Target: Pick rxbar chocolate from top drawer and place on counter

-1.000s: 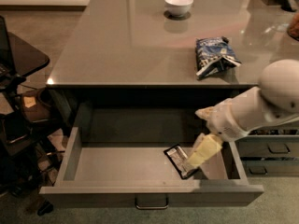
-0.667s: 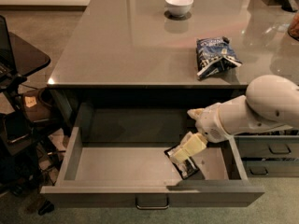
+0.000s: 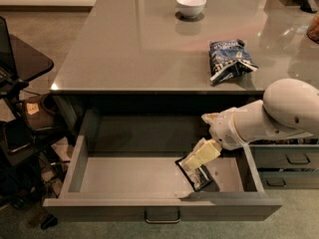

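**STATUS: GRIPPER AT BAR, TOP DRAWER**

The drawer [image 3: 130, 177] is pulled fully open below the counter [image 3: 139, 49]; its bar handle [image 3: 162, 216] is seen at front ctr. The bar [image 3: 201, 177], black wrapper w/ pale print, is located at the right end of the drawer floor, turned at an angle to the drawer front. The gripper [image 3: 196, 159] is positioned inside the drawer, over the bar's upper-left end, overlapping it. Gripper state (open/closed): open. The white arm [image 3: 271, 117] is extended in from the right, above the drawer's right wall.

On the counter, a white bowl [image 3: 191, 5] is set near the far edge; a blue-and-white chip bag [image 3: 229, 59] is laid toward the right, well apart from the bowl.
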`<move>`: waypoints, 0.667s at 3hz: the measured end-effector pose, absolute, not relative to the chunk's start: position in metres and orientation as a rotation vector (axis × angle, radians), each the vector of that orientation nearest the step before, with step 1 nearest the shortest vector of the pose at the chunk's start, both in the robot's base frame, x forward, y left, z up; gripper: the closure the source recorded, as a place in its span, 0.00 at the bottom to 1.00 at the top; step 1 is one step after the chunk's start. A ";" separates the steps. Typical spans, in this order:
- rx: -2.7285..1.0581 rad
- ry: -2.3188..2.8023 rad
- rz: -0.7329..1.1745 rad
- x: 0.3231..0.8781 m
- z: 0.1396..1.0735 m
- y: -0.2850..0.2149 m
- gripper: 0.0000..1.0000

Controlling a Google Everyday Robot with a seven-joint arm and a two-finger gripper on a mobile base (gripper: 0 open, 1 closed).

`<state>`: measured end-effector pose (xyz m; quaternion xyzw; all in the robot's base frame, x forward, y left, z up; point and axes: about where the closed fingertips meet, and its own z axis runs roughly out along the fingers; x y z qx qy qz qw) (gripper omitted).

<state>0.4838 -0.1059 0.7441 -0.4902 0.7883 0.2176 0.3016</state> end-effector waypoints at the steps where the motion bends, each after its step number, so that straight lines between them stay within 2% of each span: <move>1: -1.279 2.125 0.538 0.498 0.717 -0.109 0.00; 2: -1.216 2.183 0.504 0.528 0.678 -0.117 0.00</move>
